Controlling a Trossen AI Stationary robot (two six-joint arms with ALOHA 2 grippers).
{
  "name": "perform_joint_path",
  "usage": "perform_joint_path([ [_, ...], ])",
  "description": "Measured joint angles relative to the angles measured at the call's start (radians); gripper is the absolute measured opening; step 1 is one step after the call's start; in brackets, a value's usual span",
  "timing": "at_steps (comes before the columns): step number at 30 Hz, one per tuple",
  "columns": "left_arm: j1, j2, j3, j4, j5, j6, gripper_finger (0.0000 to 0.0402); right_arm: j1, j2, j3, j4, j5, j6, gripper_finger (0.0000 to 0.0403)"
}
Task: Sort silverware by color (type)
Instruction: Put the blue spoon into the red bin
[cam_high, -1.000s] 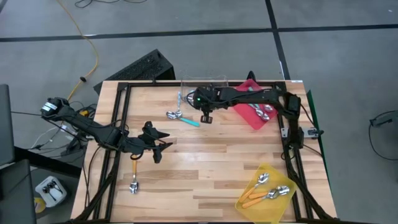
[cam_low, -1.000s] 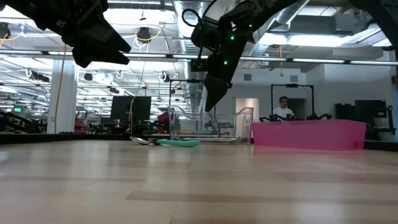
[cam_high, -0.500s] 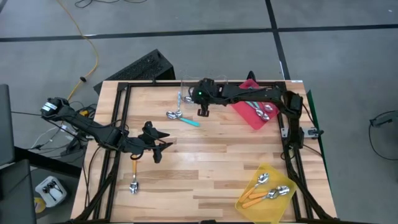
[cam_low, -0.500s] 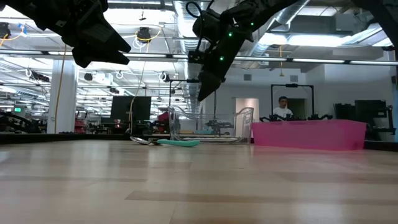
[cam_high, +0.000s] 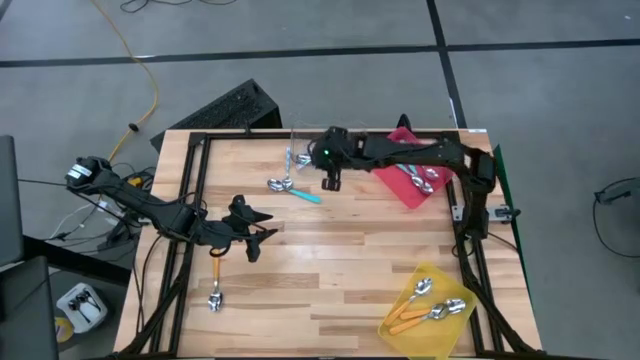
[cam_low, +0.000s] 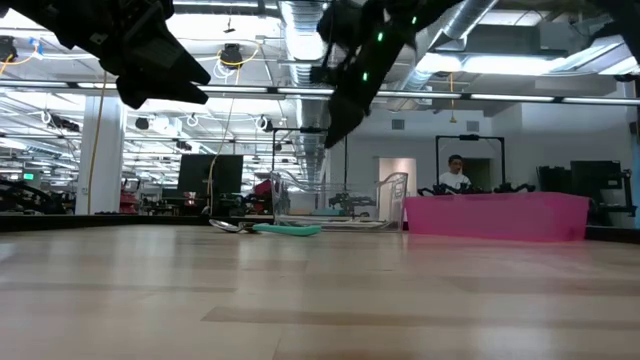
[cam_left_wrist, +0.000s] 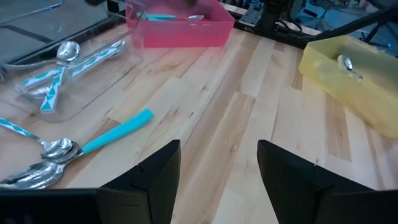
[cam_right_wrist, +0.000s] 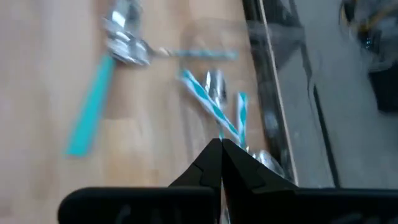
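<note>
A teal-handled spoon (cam_high: 306, 194) lies flat on the wood at the far middle, its bowl beside a second spoon's bowl (cam_high: 277, 184). An orange-handled spoon (cam_high: 215, 282) lies near the left front. Blue-and-white striped spoons (cam_right_wrist: 214, 106) lie in the clear tray (cam_high: 300, 135). My right gripper (cam_high: 330, 184) hangs shut above the table, just right of the teal spoon and near the clear tray, with nothing between its fingers (cam_right_wrist: 221, 149). My left gripper (cam_high: 266, 233) waits open above the left middle, its fingers (cam_left_wrist: 163, 169) apart and bare.
A red tray (cam_high: 405, 190) with spoons sits at the far right. A yellow tray (cam_high: 398, 320) with orange-handled spoons sits at the near right. Bare wood lies across the table's middle. A black frame runs along the table's edges.
My right gripper has risen and drawn a little toward the far edge and the clear tray, tipping slightly, its fingers shut throughout. The spoons on the table lie as before.
</note>
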Motion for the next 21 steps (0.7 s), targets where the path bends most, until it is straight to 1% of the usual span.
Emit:
perform_joint_path([
  [4,0.000,0.000,0.000,0.000,-0.004,0.044,0.0197,0.075,-0.093,0.001,-0.045,0.000,-0.034,0.0030],
  [6,0.003,0.003,0.000,0.000,-0.034,0.048,0.0197,0.110,-0.152,0.003,-0.068,0.001,-0.027,0.0032],
  [9,0.025,0.024,0.000,0.001,-0.089,0.040,0.0197,0.160,-0.237,0.002,-0.124,0.001,0.029,0.0035],
  [13,0.078,0.102,0.000,0.026,-0.068,0.081,0.0197,0.213,-0.336,0.003,-0.252,0.001,0.090,0.0044],
  [15,0.109,0.154,-0.001,0.062,-0.037,0.107,0.0197,0.233,-0.375,0.002,-0.327,0.000,0.126,0.0052],
  [17,0.142,0.203,-0.001,0.114,0.017,0.163,0.0197,0.251,-0.407,0.002,-0.373,0.001,0.157,0.0060],
  [19,0.184,0.248,0.000,0.171,0.101,0.222,0.0197,0.266,-0.436,0.001,-0.434,0.000,0.193,0.0067],
  [21,0.230,0.282,0.013,0.183,0.175,0.267,0.0197,0.284,-0.456,0.002,-0.464,-0.017,0.234,0.0074],
])
